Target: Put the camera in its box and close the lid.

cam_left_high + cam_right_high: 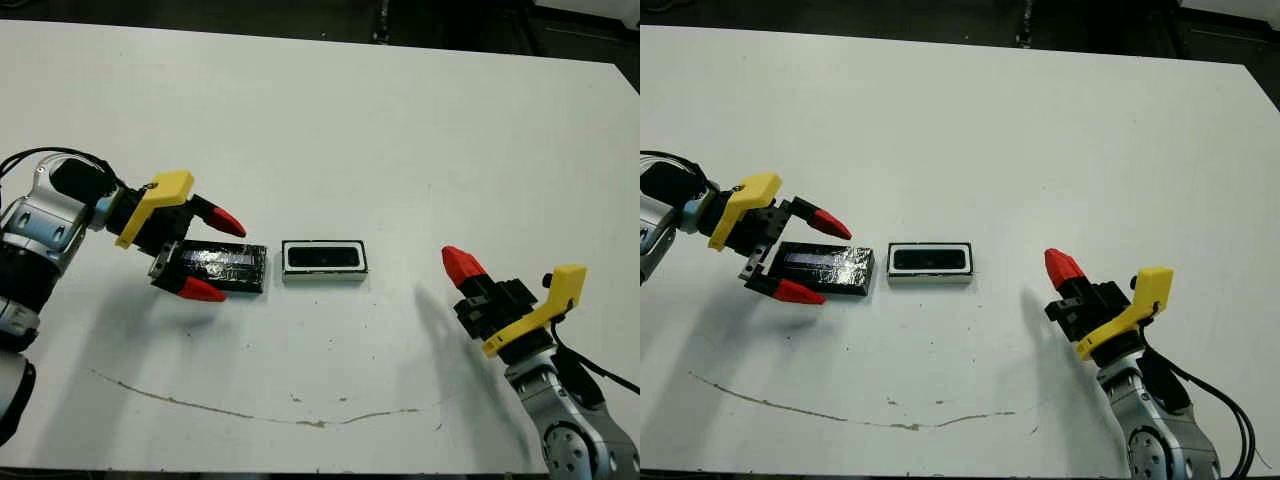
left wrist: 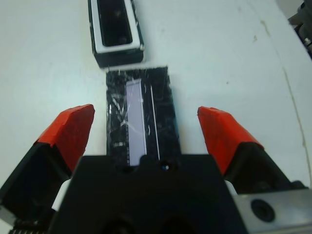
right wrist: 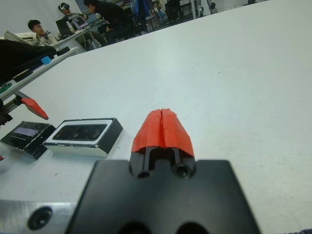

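The box [image 1: 324,272] lies at the table's middle, white-rimmed with dark sides. The camera [image 1: 323,258] rests inside it, dark and glossy within the rim. Just left of the box, the lid [image 1: 240,268] lies flat on the table, black with a silvery speckled top. My left gripper [image 1: 216,257] is open and straddles the lid's left end, one red fingertip [image 1: 228,222] beyond it and the other on its near side. In the left wrist view the lid [image 2: 141,112] runs between the fingers toward the box [image 2: 118,53]. My right gripper [image 1: 462,264] is shut, empty, and right of the box.
A thin brown streak [image 1: 250,410] crosses the table near its front edge. The table's far edge [image 1: 330,40] meets a dark floor. In the right wrist view, people [image 3: 102,12] sit at desks beyond the table.
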### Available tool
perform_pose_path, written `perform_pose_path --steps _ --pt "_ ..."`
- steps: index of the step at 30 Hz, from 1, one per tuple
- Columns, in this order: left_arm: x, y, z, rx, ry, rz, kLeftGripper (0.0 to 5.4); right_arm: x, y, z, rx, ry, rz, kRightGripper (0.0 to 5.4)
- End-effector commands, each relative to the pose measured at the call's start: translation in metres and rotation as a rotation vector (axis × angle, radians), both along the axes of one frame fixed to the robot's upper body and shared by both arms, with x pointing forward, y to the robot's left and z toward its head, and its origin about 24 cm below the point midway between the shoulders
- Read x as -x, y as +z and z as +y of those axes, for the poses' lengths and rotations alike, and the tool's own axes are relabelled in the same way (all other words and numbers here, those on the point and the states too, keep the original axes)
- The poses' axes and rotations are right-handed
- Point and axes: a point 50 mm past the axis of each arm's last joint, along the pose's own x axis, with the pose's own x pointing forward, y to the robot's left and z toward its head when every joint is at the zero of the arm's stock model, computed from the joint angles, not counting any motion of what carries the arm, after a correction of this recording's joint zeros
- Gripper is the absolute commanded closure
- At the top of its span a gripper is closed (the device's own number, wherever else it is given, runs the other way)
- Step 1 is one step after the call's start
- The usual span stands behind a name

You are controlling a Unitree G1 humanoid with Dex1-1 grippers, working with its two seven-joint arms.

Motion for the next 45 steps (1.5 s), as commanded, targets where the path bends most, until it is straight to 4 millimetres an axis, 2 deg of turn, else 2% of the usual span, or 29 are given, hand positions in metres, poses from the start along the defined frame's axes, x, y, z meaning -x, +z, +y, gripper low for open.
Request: perform_pose_path --steps 1,11,16,19,26,33,37,45 --pt "-0.002 0.001 0.001 -0.033 -0.013 -0.032 0.0 0.003 -0.002 -0.003 0.009 -0.005 0.009 5.39" --pt "-0.002 0.002 0.011 -0.104 0.011 -0.084 0.0 0.004 -0.003 -0.002 0.01 0.001 0.004 5.39" --pt "-0.001 0.001 0.018 -0.103 0.094 -0.044 0.0 0.004 -0.003 -0.002 0.008 -0.001 0.008 5.39" --pt "0.0 -0.001 0.02 -0.106 0.122 -0.022 0.22 0.004 -0.004 -0.002 0.012 -0.006 0.013 5.4" --pt "0.003 -0.004 0.02 -0.065 0.129 -0.02 1.26 0.003 -0.004 -0.002 0.014 0.004 0.008 5.4" --pt "0.003 -0.006 0.02 -0.111 0.088 0.011 2.22 0.003 -0.004 -0.002 -0.003 0.002 0.018 5.4" --pt "0.003 -0.007 0.02 -0.127 0.084 0.021 2.24 0.003 -0.004 -0.002 0.004 0.001 0.018 5.4" --pt "0.0 -0.006 0.028 0.094 0.216 0.052 2.24 0.003 -0.005 -0.002 -0.001 0.004 0.025 5.4"
